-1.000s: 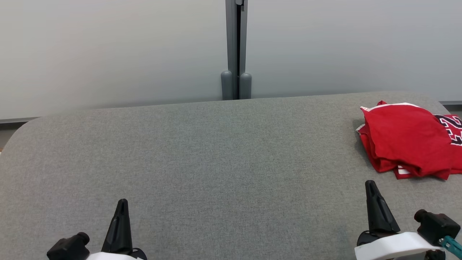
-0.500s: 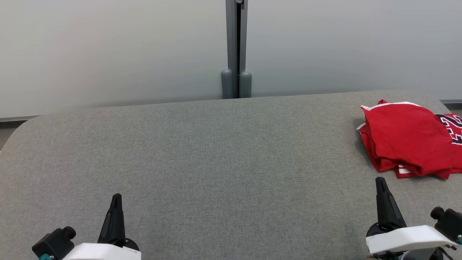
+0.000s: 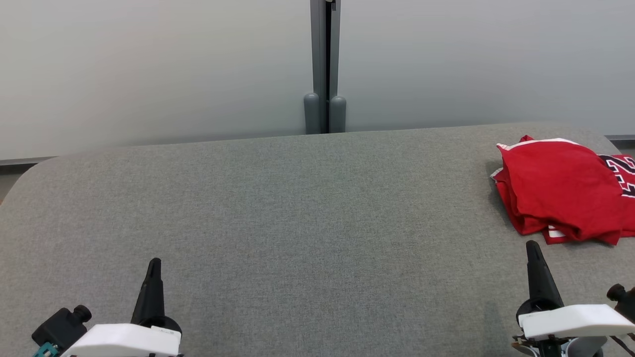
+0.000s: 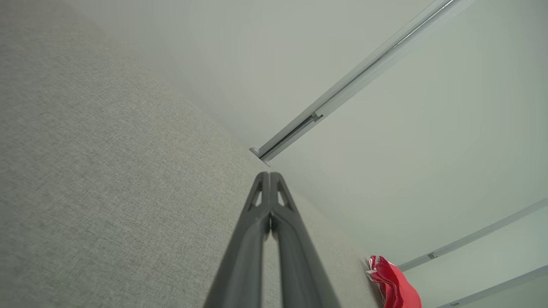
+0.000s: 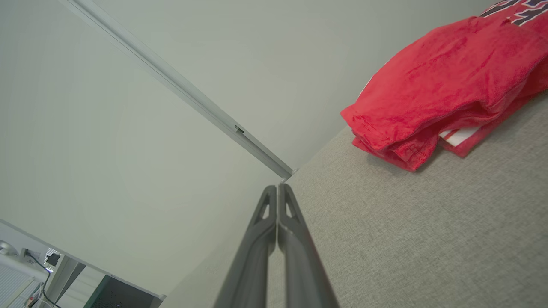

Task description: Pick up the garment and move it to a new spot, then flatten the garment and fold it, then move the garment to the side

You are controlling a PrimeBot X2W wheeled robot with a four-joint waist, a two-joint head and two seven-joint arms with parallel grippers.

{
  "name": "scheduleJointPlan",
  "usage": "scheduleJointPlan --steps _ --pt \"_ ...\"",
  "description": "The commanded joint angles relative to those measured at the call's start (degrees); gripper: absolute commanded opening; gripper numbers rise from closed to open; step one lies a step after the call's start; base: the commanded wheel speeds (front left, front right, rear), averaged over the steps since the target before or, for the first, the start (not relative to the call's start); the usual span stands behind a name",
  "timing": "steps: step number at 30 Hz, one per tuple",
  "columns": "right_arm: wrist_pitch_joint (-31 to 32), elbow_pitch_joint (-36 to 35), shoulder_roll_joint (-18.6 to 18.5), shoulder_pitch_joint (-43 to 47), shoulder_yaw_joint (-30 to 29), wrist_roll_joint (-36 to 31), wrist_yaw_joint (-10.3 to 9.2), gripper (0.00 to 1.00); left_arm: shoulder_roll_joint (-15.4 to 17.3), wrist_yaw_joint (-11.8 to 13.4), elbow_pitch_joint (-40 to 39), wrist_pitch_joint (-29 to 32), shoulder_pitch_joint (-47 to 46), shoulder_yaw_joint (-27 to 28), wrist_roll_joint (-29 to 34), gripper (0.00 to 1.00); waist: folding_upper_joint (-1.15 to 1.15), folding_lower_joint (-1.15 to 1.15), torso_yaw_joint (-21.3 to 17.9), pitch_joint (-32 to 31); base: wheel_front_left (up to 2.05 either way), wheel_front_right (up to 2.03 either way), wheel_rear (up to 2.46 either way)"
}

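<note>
- Near-left corner of the table (image 3: 297,213): left claw (image 3: 154,263) sits low over the grey cloth top. Its fingers are pressed together with nothing between them. The left wrist view confirms the tips meet (image 4: 269,175).
- Middle of the table: flat grey woven cover, a fair area for spreading cloth if that is needed.
- Near-right corner: right claw (image 3: 532,245), fingers likewise together and holding nothing. It sits just short of the garment (image 3: 560,188), with a strip of table between the two.
- Far-right corner: the garment is red with white trim and dark lettering, and lies in stacked layers. Its right part runs off the head view. The right wrist view shows the thick folded edge (image 5: 441,85) with a white-trimmed hem poking out beneath.
- Judgement: a layered stack at the side reads as folded and put aside, so the step in hand is probably parking the arms. A fresh start cannot be ruled out.
- To park well: keep both claws closed and low along the near edge. Hold the right one wide of that loose hem, since a snagged fingertip would drag the fold open.
- If a pick is wanted instead: open the right claw before reaching, then bite the thick edge through all layers.
</note>
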Motion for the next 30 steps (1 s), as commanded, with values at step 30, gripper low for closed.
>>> scheduleJointPlan --steps 30 --pt "5.10 0.03 -0.43 -2.96 -3.32 21.00 0.01 0.00 0.55 -3.11 2.16 4.96 -4.99 3.24 -19.48 0.00 0.00 0.00 0.02 0.66 0.00 0.00 0.00"
